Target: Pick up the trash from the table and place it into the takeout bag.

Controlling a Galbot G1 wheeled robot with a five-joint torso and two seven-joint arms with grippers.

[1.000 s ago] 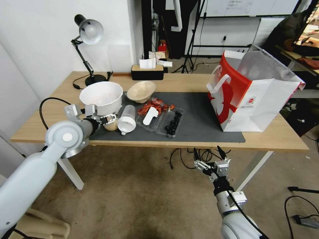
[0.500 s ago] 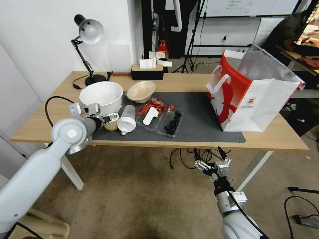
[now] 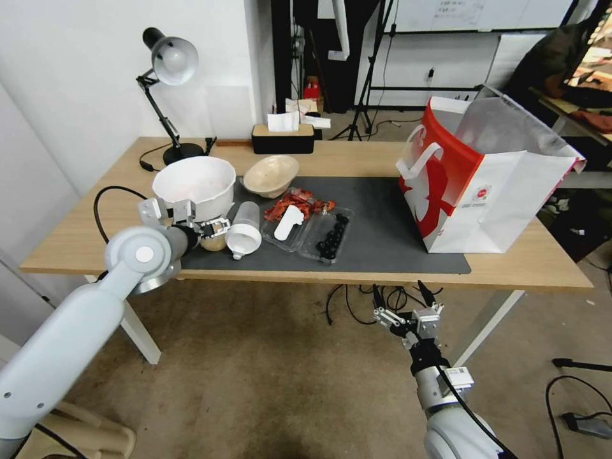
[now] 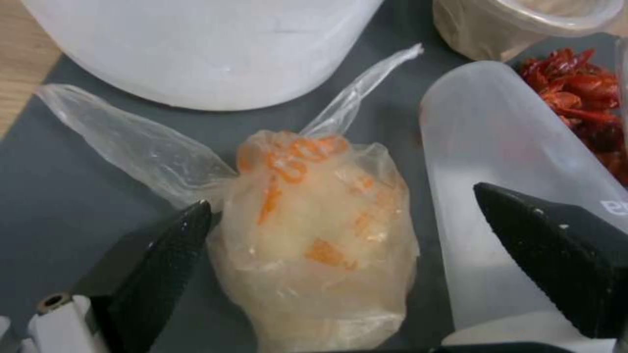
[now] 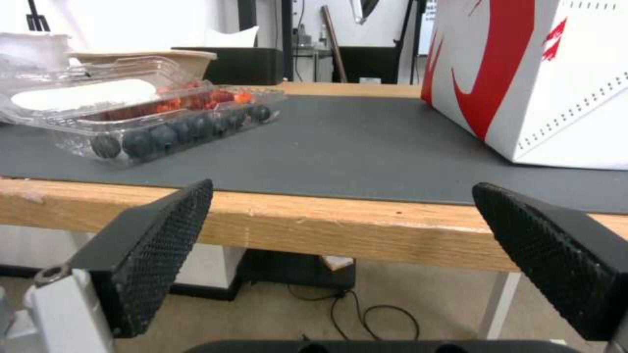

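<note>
Left gripper point(image 3: 215, 227) position has changed since one second ago: the arm's elbow has shifted rightward and the gripper sits slightly farther in over the dark grey mat point(image 3: 382, 223), while the objects on the long light-wood table point(image 3: 115, 210) have not moved. The left arm reaches from the front left corner of the table, forearm roughly level, gripper pointing at the beige lump wrapped in clear plastic film with orange print point(image 4: 321, 245). In the left wrist view the fingers point(image 4: 160, 264) are spread wide; the lump lies between them on the mat, with one finger touching or nearly touching the film. The lump rests at the front left of the mat.

Close obstacles: the large white plastic bowl point(image 3: 194, 182) stands just behind the lump, and the translucent plastic cup lying on its side point(image 3: 243, 229) lies just beside it. A tan bowl point(image 3: 271, 174) and a clear clamshell tray of red scraps and dark berries point(image 3: 309, 223) follow to the right. The white-and-red paper takeout bag point(image 3: 478, 185) stands open at the mat's right end.

The right gripper point(image 3: 405, 303) is held level in front of the front table edge, at about table-top height, fingers wide apart and empty.
</note>
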